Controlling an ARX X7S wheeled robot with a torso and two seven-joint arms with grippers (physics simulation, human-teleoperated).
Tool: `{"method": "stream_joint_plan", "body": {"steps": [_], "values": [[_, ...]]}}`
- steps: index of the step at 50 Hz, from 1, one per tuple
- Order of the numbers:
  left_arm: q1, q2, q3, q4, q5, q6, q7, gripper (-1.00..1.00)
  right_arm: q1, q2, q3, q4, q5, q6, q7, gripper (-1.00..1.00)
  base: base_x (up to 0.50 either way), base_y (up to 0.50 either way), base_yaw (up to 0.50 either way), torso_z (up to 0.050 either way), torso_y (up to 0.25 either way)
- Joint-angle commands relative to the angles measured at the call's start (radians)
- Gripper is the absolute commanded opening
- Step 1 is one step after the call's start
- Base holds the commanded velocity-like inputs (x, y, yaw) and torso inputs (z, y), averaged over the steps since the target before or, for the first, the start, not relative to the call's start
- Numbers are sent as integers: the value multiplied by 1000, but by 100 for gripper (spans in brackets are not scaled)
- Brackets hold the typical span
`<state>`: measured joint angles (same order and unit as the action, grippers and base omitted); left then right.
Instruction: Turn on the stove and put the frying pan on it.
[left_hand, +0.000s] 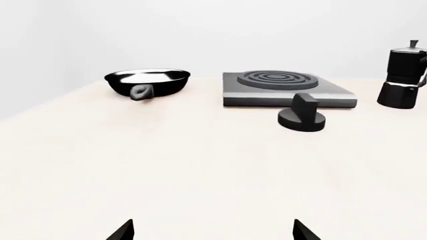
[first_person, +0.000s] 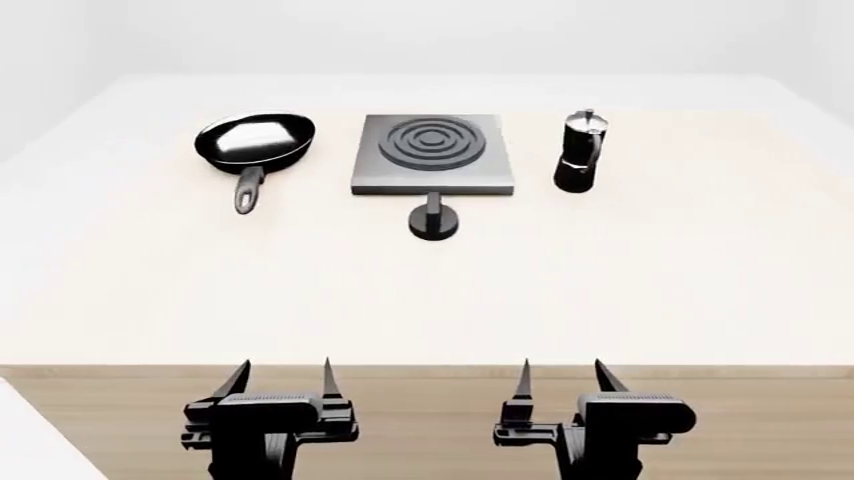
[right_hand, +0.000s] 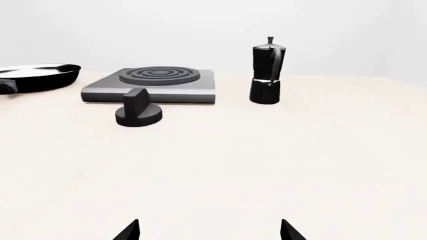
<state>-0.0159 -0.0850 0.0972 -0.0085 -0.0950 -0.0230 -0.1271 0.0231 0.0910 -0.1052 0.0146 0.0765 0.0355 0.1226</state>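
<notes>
The grey square stove (first_person: 433, 155) with its ring burner lies at the table's far middle; it also shows in the left wrist view (left_hand: 287, 89) and the right wrist view (right_hand: 150, 85). Its black knob (first_person: 433, 218) stands just in front of it, also seen in the wrist views (left_hand: 302, 116) (right_hand: 138, 111). The black frying pan (first_person: 254, 140) sits left of the stove, handle toward me, also in view of both wrists (left_hand: 147, 81) (right_hand: 39, 75). My left gripper (first_person: 282, 382) and right gripper (first_person: 562, 380) are open and empty at the table's near edge, far from all of these.
A black moka pot (first_person: 579, 152) stands right of the stove, also in the wrist views (left_hand: 402, 75) (right_hand: 267, 70). The pale table (first_person: 641, 280) stretches between my grippers and the objects; its wooden front edge runs just under my fingertips.
</notes>
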Motion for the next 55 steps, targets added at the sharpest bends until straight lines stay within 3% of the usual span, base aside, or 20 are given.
{"method": "stream_joint_plan", "body": {"steps": [1, 10, 18, 55], "values": [[-3, -13, 16, -3, -12, -1, -17, 100, 2, 13, -19, 0, 7, 4, 16, 100, 0, 500, 0, 0, 0], [-5, -21, 22, -4, -33, -5, -23, 100, 2, 19, -27, -2, 7, 2, 37, 100, 2, 500, 0, 0, 0], [-7, -28, 32, -7, -36, 1, -32, 100, 8, 21, -24, -3, 36, 28, 46, 100, 29, 0, 0, 0, 0], [-13, -52, 59, -5, -73, -10, -65, 100, 11, 48, -53, 5, 79, 12, 60, 100, 496, 0, 0, 0, 0]]}}
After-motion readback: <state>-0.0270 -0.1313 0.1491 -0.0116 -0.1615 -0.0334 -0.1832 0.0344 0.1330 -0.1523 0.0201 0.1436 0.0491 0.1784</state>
